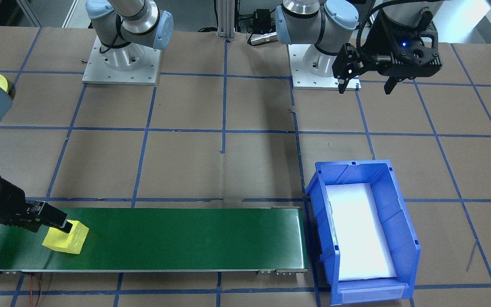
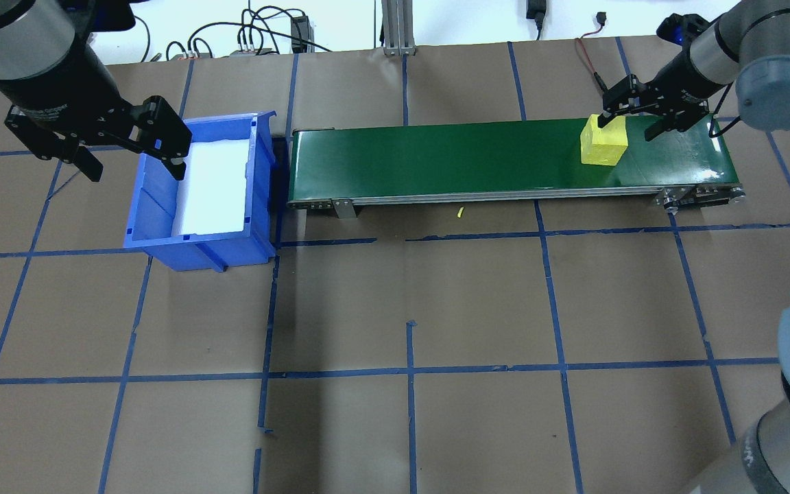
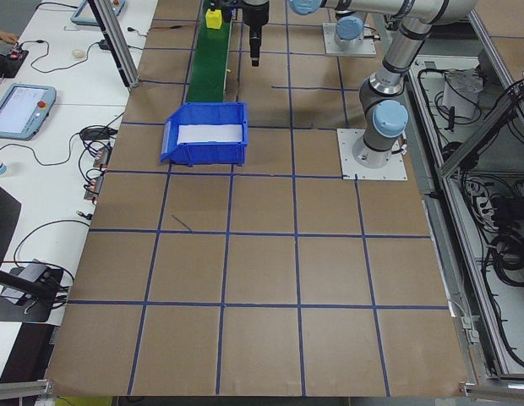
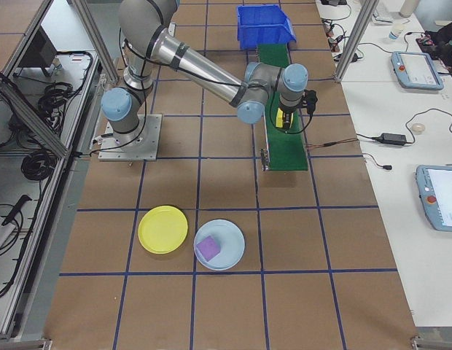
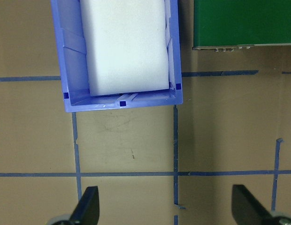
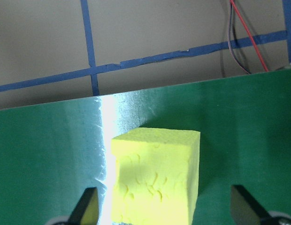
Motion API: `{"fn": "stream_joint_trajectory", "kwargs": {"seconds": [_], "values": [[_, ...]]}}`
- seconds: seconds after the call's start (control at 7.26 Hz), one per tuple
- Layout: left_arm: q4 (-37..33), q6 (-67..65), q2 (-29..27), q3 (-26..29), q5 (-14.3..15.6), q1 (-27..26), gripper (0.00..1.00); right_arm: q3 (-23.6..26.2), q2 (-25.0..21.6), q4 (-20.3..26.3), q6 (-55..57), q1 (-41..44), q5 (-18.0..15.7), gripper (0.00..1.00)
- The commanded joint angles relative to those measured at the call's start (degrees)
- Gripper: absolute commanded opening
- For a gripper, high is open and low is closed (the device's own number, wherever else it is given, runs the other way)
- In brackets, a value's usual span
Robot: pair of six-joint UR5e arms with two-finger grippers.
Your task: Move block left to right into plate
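- Two arms over one brown-papered counter point(image 2: 409, 302), taped off in blue squares, and all the action is at the right hand's end.
- Green conveyor belt point(image 2: 450, 161) runs under the right hand and away from it toward the blue bin point(image 2: 162, 226), which sits at the belt's far end, right below the left hand.
- Left hand point(image 2: 131, 147) hovers spread wide above the bin's edge, holding nothing; its wrist view shows only white foam padding point(image 5: 124, 44) in that bin.
- Yellow plate point(image 4: 162, 230), the target, lies on the counter well behind the right hand, off the belt, just beside a pale blue plate point(image 4: 219, 244) that carries a purple block point(image 4: 208, 249).
- Right hand point(image 2: 636, 125) is open wide and low over the belt. Neither finger touches the yellow foam block point(image 2: 603, 140) yet.
- Block sits roughly centred between the fingers in the wrist view, with a gap on each side.
- Risks, as I read it: closing from here could shove or twist the soft foam instead of pinching it squarely, and a corner grip may let it drop on the swing back. The neighbouring plate is close enough to catch a sloppy release.
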Motion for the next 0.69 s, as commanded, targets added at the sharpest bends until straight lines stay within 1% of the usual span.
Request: {"fn": "stream_joint_trajectory", "kwargs": {"seconds": [0.0,0.14,0.28,0.41,0.55], "values": [[0.00,0.02,0.00,-0.01,0.14,-0.02,1.00,0.09,1.87,-0.50,-1.07,0.16,-0.62,0.99],[-0.17,0.02,0.09,-0.01,0.23,0.24,1.00,0.00,3.89,-2.68,-3.69,0.07,-2.89,0.91],[-0.09,0.02,0.09,-0.01,0.23,-0.19,1.00,-0.43,3.91,-4.53,-7.28,0.07,-7.95,0.52],[-0.17,0.02,0.18,-0.01,0.23,0.15,1.00,-2.70,3.04,-3.85,-9.23,0.07,-11.83,0.24],[-0.17,0.02,0.09,-0.01,0.23,0.07,1.00,-3.59,0.85,-2.71,-13.34,-0.02,-14.66,0.20]]}}
